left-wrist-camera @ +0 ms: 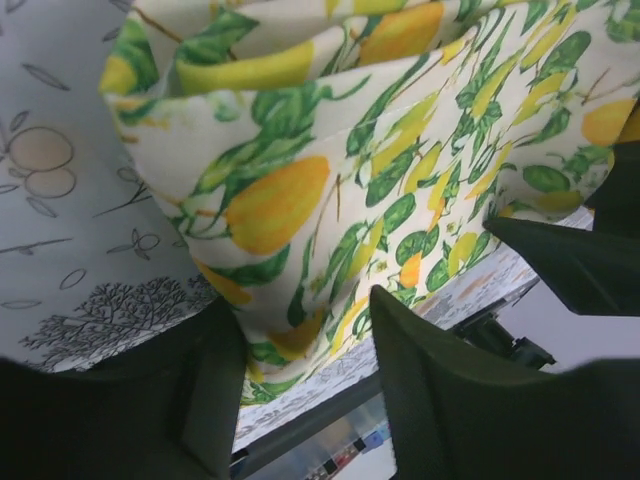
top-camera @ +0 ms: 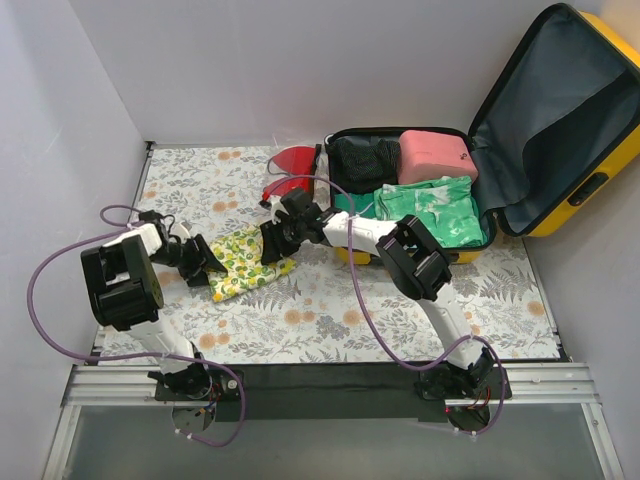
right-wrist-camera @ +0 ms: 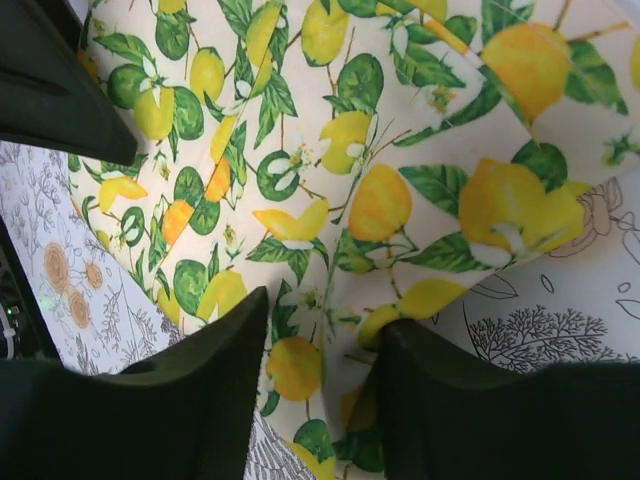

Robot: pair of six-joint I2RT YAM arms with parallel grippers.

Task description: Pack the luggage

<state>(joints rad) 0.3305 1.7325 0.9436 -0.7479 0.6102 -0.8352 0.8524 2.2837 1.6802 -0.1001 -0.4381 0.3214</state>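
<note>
The luggage [top-camera: 600,150], a yellow hard-shell suitcase, lies open at the back right with its grey-lined lid [top-camera: 545,110] raised. It holds a black mesh pouch [top-camera: 362,160], a small pink case [top-camera: 436,155] and a green garment [top-camera: 432,210]. A lemon-print cloth [top-camera: 246,260] lies on the table mat. My left gripper [top-camera: 205,262] is at its left edge, and its jaws stand partly open astride a fold [left-wrist-camera: 300,330]. My right gripper [top-camera: 275,235] is at the cloth's right end, jaws partly open with a crease of the cloth [right-wrist-camera: 330,340] between them.
A red object [top-camera: 290,165] lies at the back of the mat, left of the suitcase. The floral mat [top-camera: 330,310] covers the table. White walls close in the left, back and right sides. The right arm's other fingertip shows in the left wrist view [left-wrist-camera: 580,265].
</note>
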